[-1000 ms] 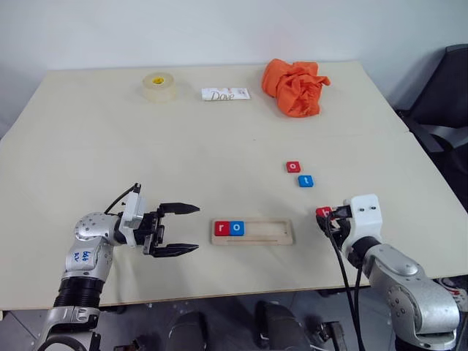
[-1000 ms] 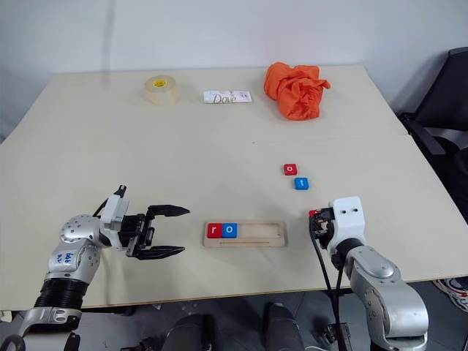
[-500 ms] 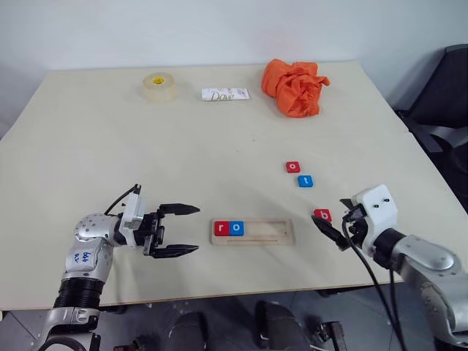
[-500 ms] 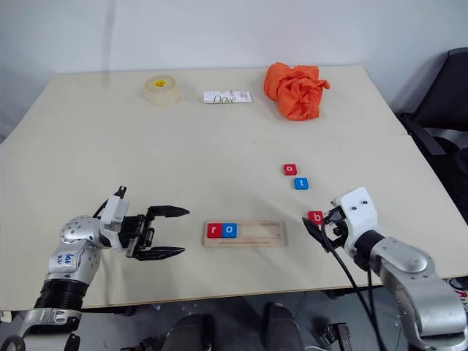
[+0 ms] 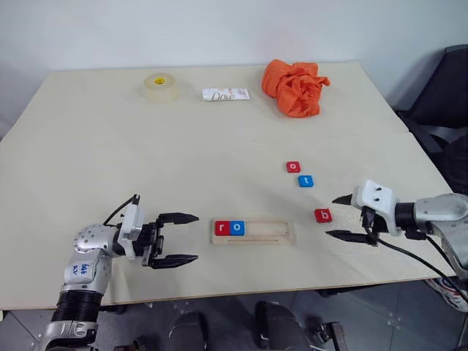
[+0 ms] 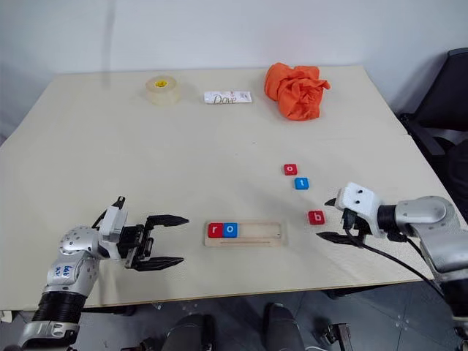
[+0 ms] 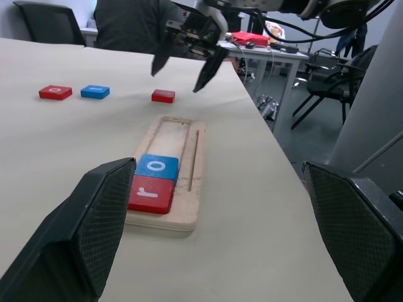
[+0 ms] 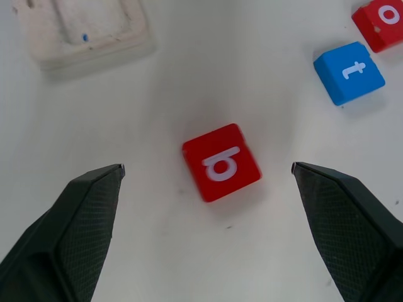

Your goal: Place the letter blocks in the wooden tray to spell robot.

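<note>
Red b block (image 5: pixel 322 215) lies just beside right gripper (image 5: pixel 341 217).

Pale desk (image 5: pixel 183 153) carrying a wooden tray (image 5: pixel 253 231) near its front edge, with a red r block (image 5: pixel 221 227) and blue o block (image 5: pixel 237 227) side by side at the tray's left end. Left end effector (image 5: pixel 180 239) level, just left of the tray, fingers spread. Red b block (image 5: pixel 322 215) lying right of the tray, with the right end effector (image 5: pixel 339 217) spread wide just beside it. Farther back, red o block (image 5: pixel 293 167) and blue t block (image 5: pixel 306 180). Along the far edge, tape roll (image 5: pixel 159 85), Dove packet (image 5: pixel 225 93), orange cloth (image 5: pixel 295 86).
</note>
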You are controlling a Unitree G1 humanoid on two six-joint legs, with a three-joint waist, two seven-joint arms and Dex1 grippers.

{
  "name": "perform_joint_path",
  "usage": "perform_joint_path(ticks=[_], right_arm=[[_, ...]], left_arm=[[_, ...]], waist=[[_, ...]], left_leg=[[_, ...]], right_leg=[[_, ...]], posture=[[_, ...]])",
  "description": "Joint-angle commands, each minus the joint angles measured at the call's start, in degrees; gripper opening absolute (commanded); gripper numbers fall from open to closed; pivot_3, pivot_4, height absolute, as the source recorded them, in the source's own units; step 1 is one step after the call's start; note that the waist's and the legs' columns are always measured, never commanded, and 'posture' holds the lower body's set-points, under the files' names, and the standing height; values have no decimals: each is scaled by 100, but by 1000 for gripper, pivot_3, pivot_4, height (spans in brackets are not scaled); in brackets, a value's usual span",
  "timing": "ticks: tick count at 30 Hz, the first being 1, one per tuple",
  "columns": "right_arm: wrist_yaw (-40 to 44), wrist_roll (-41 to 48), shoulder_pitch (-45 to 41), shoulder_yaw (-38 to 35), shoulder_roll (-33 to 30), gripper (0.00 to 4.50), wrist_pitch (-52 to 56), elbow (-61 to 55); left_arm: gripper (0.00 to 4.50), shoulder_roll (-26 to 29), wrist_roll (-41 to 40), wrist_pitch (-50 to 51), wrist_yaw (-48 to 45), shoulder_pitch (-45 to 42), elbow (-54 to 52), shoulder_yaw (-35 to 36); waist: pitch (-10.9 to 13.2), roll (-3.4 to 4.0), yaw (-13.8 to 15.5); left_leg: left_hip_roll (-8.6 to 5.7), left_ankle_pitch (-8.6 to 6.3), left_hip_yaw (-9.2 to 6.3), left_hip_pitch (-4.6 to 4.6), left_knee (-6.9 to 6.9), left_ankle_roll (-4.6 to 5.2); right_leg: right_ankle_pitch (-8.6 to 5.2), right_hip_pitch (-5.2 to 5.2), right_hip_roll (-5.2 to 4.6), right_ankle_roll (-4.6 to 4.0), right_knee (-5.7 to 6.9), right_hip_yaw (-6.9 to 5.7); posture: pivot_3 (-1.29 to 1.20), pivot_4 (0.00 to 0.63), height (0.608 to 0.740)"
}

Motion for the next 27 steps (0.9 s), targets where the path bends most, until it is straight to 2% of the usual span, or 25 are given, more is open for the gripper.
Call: perform_joint_path(ticks=[1,5,8,15,19,23,27], right_arm=[[233,-255,-393,228,187,4451,-397,600],[401,-510,-786,481,364,4451,-680,1176],[553,-633,-981,616,436,3876,-784,1485],[581,-643,-1105,578,493,1552,-644,1422],[517,-535,-1112,416,379,1464,-227,998],[609,-26,-1211,264,189,1464,1284,-421],[345,402,-1308,389,402,1464,2532,-1660]], left_arm=[[4500,55,-172,-5,130,162,-357,160],[4500,52,-188,38,255,302,-551,196],[4500,67,-198,46,325,359,-620,223],[4500,55,-192,37,368,349,-605,232],[4500,61,-194,11,313,256,-487,233],[4500,119,-160,-59,140,103,-248,235],[4500,161,-94,-184,15,-85,51,231]], waist=[[0,0,0],[1,2,3],[0,2,-1],[0,2,0],[0,3,2],[2,9,7],[1,10,-4]], left_leg=[[1,1,0,0,1,-2],[-1,13,2,-1,2,-23],[-1,13,3,0,8,-24],[1,13,2,2,14,-22],[1,13,2,2,16,-22],[1,13,3,-2,15,-22],[8,8,3,-4,10,-16]], right_leg=[[0,0,1,0,0,0],[0,-1,-2,0,2,0],[1,0,-3,0,5,0],[2,0,-4,-3,16,0],[3,-1,-4,-4,18,0],[3,-8,-5,-4,21,0],[0,-17,1,-9,24,0]], posture=[[0,150,740],[0,150,740],[0,150,740],[0,150,740],[0,150,740],[0,150,740],[0,150,740]])
